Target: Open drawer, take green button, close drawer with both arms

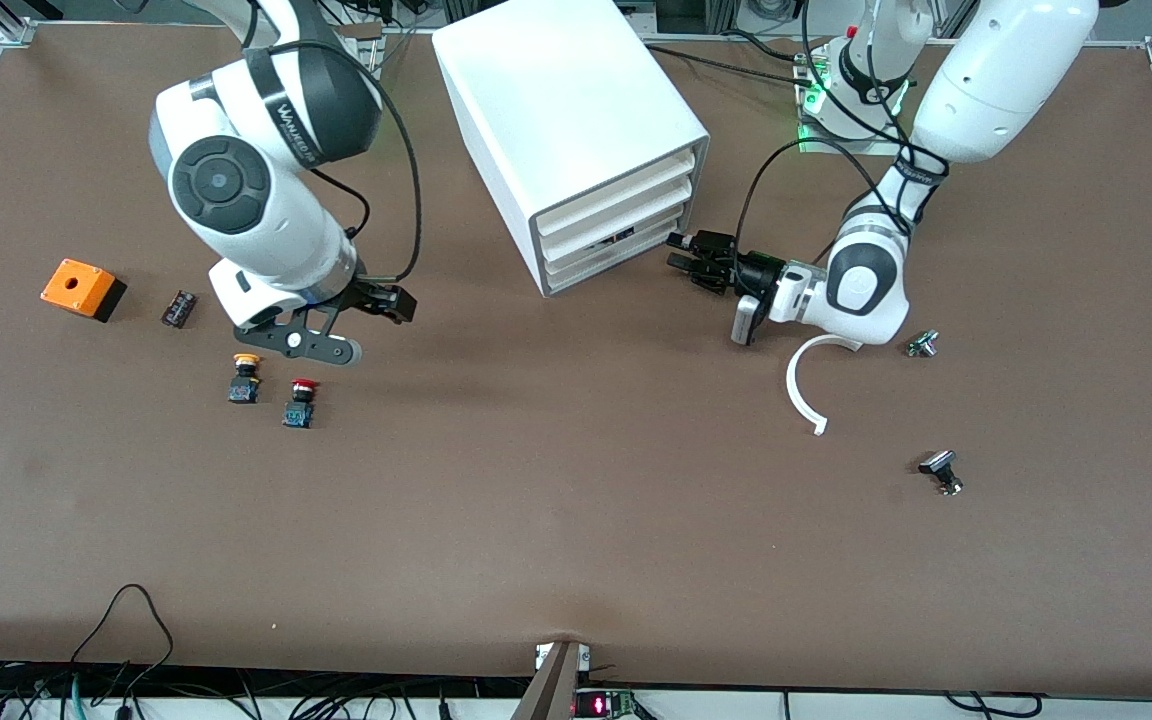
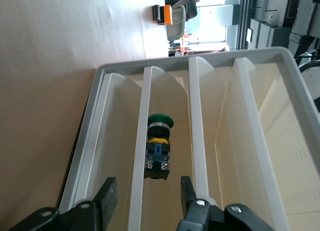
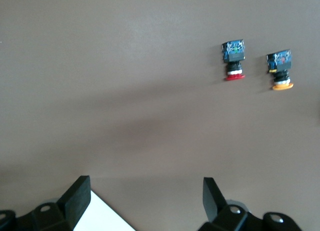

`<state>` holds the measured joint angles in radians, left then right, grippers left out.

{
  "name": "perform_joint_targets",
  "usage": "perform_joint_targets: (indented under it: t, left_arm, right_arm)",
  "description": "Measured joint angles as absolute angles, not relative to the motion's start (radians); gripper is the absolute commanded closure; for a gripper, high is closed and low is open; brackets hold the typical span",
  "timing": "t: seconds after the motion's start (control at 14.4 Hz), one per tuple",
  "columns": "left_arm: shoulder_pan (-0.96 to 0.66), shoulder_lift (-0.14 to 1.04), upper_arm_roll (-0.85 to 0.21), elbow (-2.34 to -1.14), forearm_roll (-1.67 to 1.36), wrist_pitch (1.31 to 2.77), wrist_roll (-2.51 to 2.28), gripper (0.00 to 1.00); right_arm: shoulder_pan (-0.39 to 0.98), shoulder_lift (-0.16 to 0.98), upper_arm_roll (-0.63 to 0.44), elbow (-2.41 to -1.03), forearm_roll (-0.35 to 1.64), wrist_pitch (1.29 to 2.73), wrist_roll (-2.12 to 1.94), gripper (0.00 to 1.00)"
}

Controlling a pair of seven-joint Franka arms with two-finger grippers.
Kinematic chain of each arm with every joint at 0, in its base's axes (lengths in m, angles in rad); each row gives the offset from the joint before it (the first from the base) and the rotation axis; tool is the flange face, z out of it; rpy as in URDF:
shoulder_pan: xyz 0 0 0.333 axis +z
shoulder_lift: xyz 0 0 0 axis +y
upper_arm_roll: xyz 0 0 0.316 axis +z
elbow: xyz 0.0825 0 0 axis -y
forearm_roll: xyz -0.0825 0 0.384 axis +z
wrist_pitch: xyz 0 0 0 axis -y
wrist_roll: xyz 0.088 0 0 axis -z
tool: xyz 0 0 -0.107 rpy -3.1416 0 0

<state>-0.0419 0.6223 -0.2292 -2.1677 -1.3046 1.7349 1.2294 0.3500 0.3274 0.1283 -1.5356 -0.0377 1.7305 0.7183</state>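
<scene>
The white cabinet (image 1: 556,90) stands at the back middle of the table. Its drawer (image 1: 616,262), the lowest of three, sits pushed in. My left gripper (image 1: 678,252) hovers low in front of that drawer. In the left wrist view the left gripper (image 2: 146,191) is open, with the drawer's white front lip (image 2: 141,141) running between its fingers and touching neither. Over that lip the green-capped button (image 2: 157,153) lies inside the drawer. My right gripper (image 1: 398,305) hangs open over bare table beside the cabinet, and nothing lies between the right gripper's (image 3: 145,196) fingers.
Toward the right arm's end lie an orange box (image 1: 83,288), a small black part (image 1: 179,307), a yellow-capped button (image 1: 245,378) and a red-capped button (image 1: 300,402). Near the left arm lie a white curved strip (image 1: 804,385) and two small metal parts (image 1: 922,344) (image 1: 941,472).
</scene>
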Motion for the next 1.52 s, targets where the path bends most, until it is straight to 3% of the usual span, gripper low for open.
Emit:
perform_joint_targets:
  t: [0.35, 0.76, 1.04, 1.52]
  left_arm:
    - [-0.042, 0.653, -0.257, -2.183, -1.309, 1.735, 1.248, 0.53]
    - [-0.058, 0.669, -0.26, -2.207, -1.309, 1.734, 1.252, 0.57]
    - [-0.07, 0.693, -0.26, -2.208, -1.31, 1.734, 1.253, 1.0]
    - [-0.064, 0.694, -0.26, -2.205, -1.315, 1.727, 1.258, 1.0]
  right_arm:
    - [0.368, 0.334, 0.128, -1.536, -0.039, 1.73, 0.753, 0.01]
    - [0.402, 0.335, 0.128, -1.534, -0.039, 1.735, 0.869, 0.01]
    - [0.405, 0.365, 0.128, -1.476, -0.039, 1.757, 0.959, 0.01]
    - [0.412, 0.433, 0.128, -1.378, -0.039, 1.889, 1.065, 0.01]
